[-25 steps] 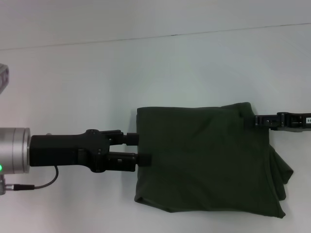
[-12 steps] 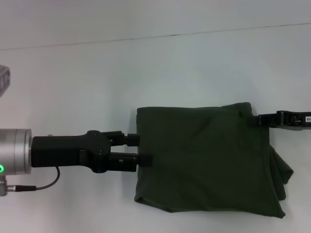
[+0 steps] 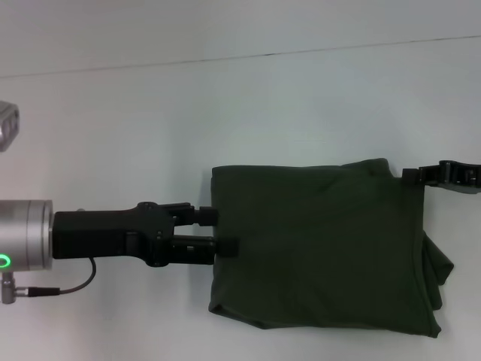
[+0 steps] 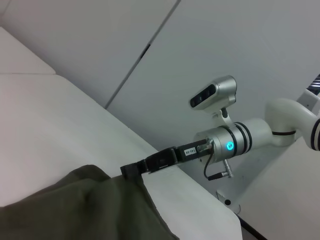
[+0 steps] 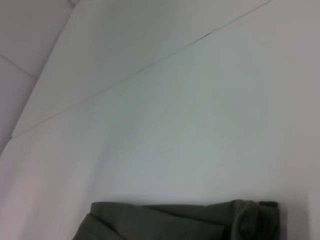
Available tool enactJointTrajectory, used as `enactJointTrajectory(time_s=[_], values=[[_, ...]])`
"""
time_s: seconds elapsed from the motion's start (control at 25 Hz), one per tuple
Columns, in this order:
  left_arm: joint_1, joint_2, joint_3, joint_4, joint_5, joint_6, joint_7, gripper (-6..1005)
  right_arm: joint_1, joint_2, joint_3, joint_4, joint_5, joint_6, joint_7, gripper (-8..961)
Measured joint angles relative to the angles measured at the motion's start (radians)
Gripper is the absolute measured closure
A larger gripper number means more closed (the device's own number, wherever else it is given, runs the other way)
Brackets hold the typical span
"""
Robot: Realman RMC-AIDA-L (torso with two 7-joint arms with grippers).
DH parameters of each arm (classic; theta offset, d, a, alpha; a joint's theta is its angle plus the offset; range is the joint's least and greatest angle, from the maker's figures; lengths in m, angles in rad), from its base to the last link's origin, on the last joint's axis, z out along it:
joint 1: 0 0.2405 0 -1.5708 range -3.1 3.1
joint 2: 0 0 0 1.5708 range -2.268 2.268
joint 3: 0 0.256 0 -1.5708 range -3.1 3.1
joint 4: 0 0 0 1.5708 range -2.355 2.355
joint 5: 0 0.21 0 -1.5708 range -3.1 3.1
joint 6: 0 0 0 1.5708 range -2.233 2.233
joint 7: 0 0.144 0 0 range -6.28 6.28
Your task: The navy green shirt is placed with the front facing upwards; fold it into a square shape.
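The navy green shirt lies folded into a rough rectangle on the white table, plain green side up, with loose folds bunched along its right side. My left gripper is at the shirt's left edge. It is open, and its nearer fingertip overlaps the cloth. My right gripper is at the shirt's far right corner. In the left wrist view the right gripper touches the corner of the shirt. The right wrist view shows only the shirt's far edge.
The white table stretches to the left of and beyond the shirt, with a seam line across its far part. A small grey device sits at the left border. The right arm's silver wrist is past the table's edge.
My right gripper has moved slightly to the right, still at the shirt's far right corner. The left gripper has crept slightly to the right at the shirt's left edge. The shirt's far right corner has shifted slightly to the right; the rest has stayed put.
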Motion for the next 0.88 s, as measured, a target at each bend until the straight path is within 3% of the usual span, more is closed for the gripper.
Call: enactJointTrajectory(time_s=[0.08,0.28,0.48,0.88], values=[[-0.001,0.000,0.002,-0.010,0.000,-0.010,0.000,128,0.000,0.001,0.002,0.000,0.000,0.004,-0.002,907],[-0.001,0.000,0.002,-0.014,0.000,-0.010,0.000,130,0.018,0.005,0.003,0.000,0.000,0.017,-0.013,931],[-0.003,0.000,0.001,-0.015,-0.001,-0.009,0.000,241,0.052,0.010,-0.001,0.000,0.000,0.055,-0.014,931],[-0.003,0.001,-0.005,-0.019,-0.009,-0.014,-0.005,240,0.078,0.010,-0.015,0.008,-0.011,0.150,-0.004,930]])
